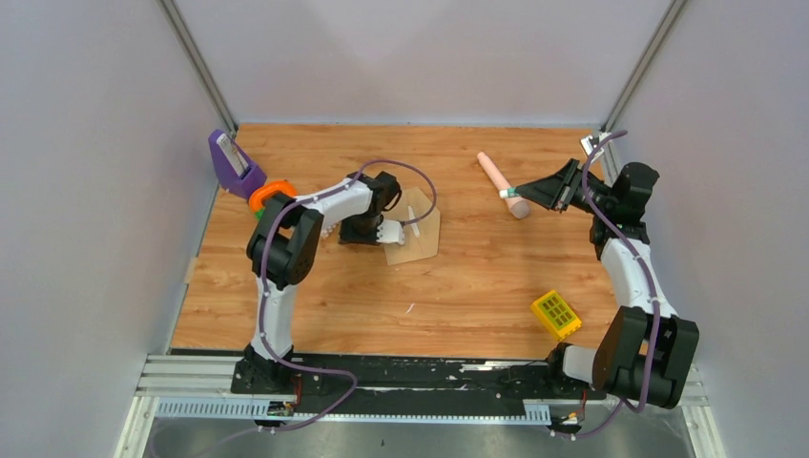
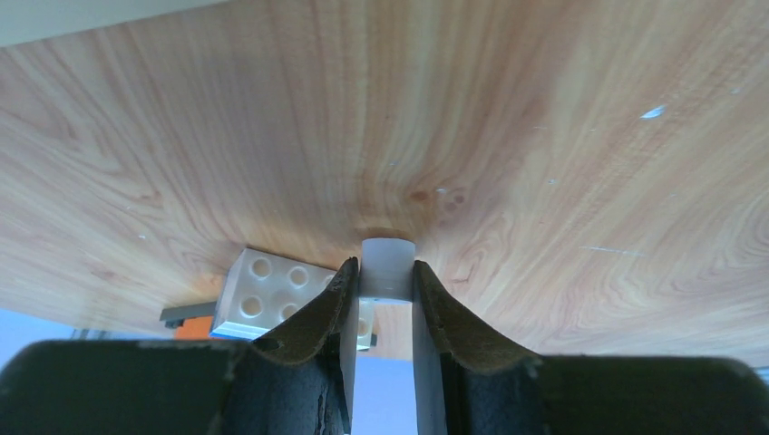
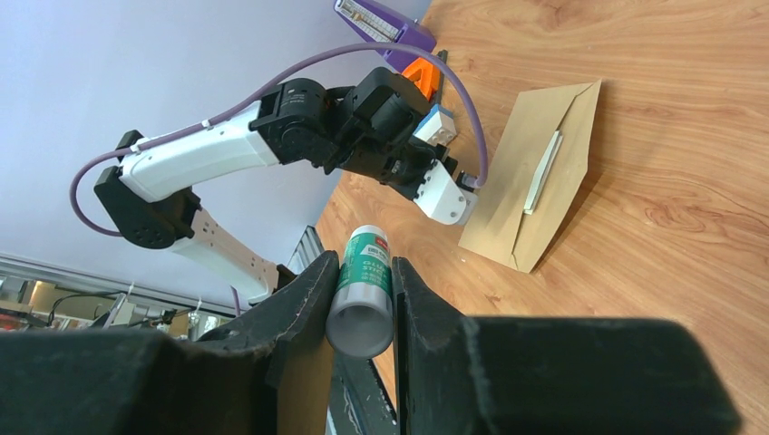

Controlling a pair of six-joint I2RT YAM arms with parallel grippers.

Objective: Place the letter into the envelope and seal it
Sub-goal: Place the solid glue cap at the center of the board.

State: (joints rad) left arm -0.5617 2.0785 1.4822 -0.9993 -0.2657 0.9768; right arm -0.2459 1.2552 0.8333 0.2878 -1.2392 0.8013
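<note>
The envelope (image 1: 420, 239) lies flat on the desk (image 1: 458, 296), just beside my left end effector (image 2: 387, 272). Of the letter (image 3: 541, 172) I see only a pale strip at the envelope's mouth, so I judge that it is already inside. The flap seems to lie open, so the sealing is not yet done. My right end effector (image 3: 363, 267) is clamped on a glue stick (image 3: 363, 304), well apart from the envelope. My left one is clamped on a small white cylinder (image 2: 388, 258); perhaps it is the cap, I cannot tell. What is left, I think, is to glue the flap, fold it and press it.
</note>
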